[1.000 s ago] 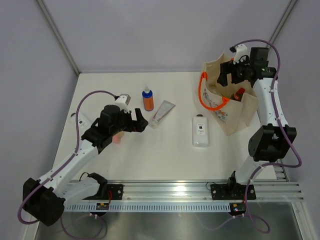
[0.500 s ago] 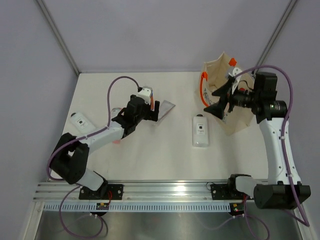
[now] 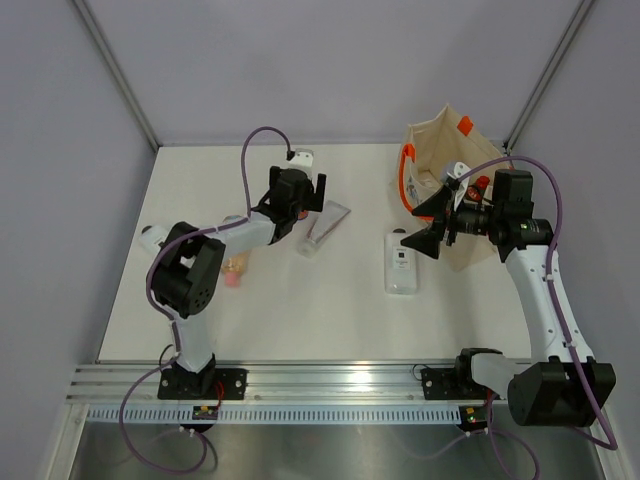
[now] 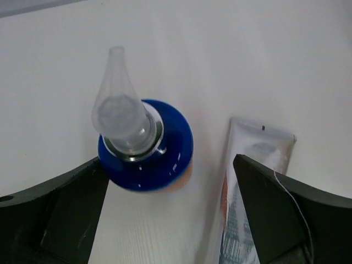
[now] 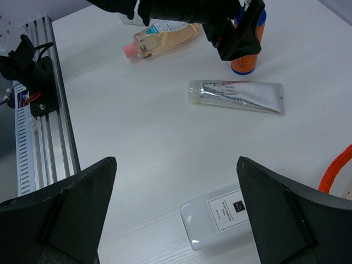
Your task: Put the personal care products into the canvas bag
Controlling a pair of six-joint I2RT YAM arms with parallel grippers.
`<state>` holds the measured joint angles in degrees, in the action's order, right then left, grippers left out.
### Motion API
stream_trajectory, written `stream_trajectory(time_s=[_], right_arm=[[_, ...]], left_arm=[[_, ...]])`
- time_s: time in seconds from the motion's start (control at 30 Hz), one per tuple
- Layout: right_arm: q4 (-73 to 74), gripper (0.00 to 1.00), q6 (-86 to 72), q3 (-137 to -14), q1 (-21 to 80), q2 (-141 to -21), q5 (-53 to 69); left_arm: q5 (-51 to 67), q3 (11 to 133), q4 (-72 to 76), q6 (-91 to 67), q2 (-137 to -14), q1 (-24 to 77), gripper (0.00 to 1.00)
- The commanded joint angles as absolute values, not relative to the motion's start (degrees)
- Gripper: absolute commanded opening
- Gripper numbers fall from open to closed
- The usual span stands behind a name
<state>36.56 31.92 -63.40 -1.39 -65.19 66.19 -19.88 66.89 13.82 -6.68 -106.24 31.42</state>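
The orange bottle with a blue cap [image 4: 146,148] stands upright between my left gripper's open fingers [image 4: 169,159], untouched; it also shows in the right wrist view [image 5: 246,60]. The silver tube [image 3: 325,228] lies just right of it. The flat white bottle [image 3: 401,262] lies mid-table, below my open, empty right gripper [image 3: 420,225]. The canvas bag [image 3: 440,150] stands at the back right, a red cap [image 3: 482,183] showing inside. The peach bottle [image 3: 235,272] lies by the left arm. The cream bottle [image 3: 150,235] is half hidden at the far left.
The bag's orange handle [image 3: 404,185] hangs over its left side, close to my right gripper. The metal rail [image 3: 330,380] runs along the near edge. Grey walls enclose the table on three sides.
My left arm has swung back and right, bringing its open gripper around the orange bottle. My right gripper has come out from above the bag and moved left, over the white bottle.
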Motion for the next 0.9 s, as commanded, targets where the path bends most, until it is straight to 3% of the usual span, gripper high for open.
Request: stream_trajectory(time_s=[0.0,0.1,0.2,0.23,0.27,0.37,0.4,0.5,0.6,0.7,0.87], right_arm=[[32.96,1.00,32.52,-63.02,-1.49,-63.90,68.64],[32.96,0.99,32.87,-62.49,-1.41,-63.81,68.20],[33.13,0.99,33.05,-62.58,-1.49,-64.33,67.85],[33.48,0.99,33.22,-62.58,-1.41,-64.42,67.59],[33.75,1.00,33.66,-62.49,-1.41,-64.51,67.50],[35.50,0.99,36.82,-62.14,-1.41,-64.86,66.97],[36.20,0.99,38.74,-62.14,-1.41,-64.95,66.97],[36.21,0.99,39.29,-61.44,-0.27,-65.13,64.87],[32.18,0.99,35.17,-60.65,6.31,-65.13,56.02],[23.23,0.99,26.13,-59.24,14.83,-65.13,36.29],[10.39,0.99,11.03,-60.55,25.38,-68.37,17.09]], left_arm=[[-22.59,73.46,16.44,-8.96,-109.51,29.71,0.96],[-22.06,74.70,15.65,-9.84,-111.00,28.57,0.92],[-19.43,75.50,14.94,-10.63,-111.71,27.25,0.76],[-17.77,75.41,15.03,-11.33,-111.62,27.07,0.70],[-17.06,75.15,15.20,-11.42,-111.45,26.90,0.52],[-12.95,73.49,16.08,-11.78,-109.43,26.54,0.29],[-11.62,73.04,16.26,-11.78,-108.81,26.37,0.17],[-4.41,72.86,15.12,-13.35,-105.57,25.58,0.00],[5.07,74.09,11.96,-22.45,-102.05,23.39,0.00],[16.41,75.40,7.75,-33.52,-99.41,20.57,0.00],[36.63,76.64,5.71,-47.44,-99.14,18.46,0.00]])
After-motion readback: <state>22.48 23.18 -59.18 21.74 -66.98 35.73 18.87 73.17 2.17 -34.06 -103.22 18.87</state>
